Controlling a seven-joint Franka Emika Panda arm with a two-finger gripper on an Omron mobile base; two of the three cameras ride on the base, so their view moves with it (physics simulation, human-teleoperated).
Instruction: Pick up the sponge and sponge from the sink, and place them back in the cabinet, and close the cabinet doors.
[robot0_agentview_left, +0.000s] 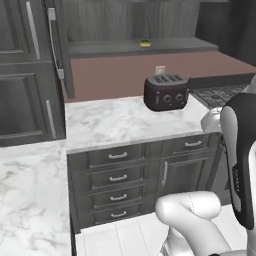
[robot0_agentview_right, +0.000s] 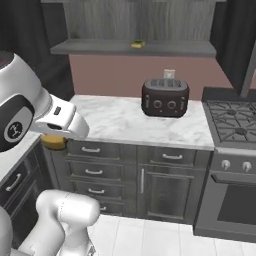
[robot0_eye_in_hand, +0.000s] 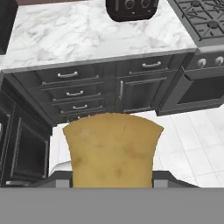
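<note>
The gripper (robot0_eye_in_hand: 112, 183) is clamped on the tan sponge (robot0_eye_in_hand: 113, 148), which juts out from between the fingers over the white floor (robot0_eye_in_hand: 183, 144) in the hand view. Past it stand the base drawers (robot0_agentview_right: 95, 172) under the marble counter (robot0_agentview_right: 120, 120), where the toaster (robot0_agentview_right: 165, 98) sits. Farthest, the green sponge (robot0_agentview_left: 145, 43) lies on the shelf of the open cabinet (robot0_agentview_left: 165, 47).

place: kitchen | signs: marble counter (robot0_agentview_right: 120, 122), toaster (robot0_agentview_right: 165, 98), stove (robot0_agentview_right: 232, 122), drawers (robot0_agentview_right: 95, 172)
</note>
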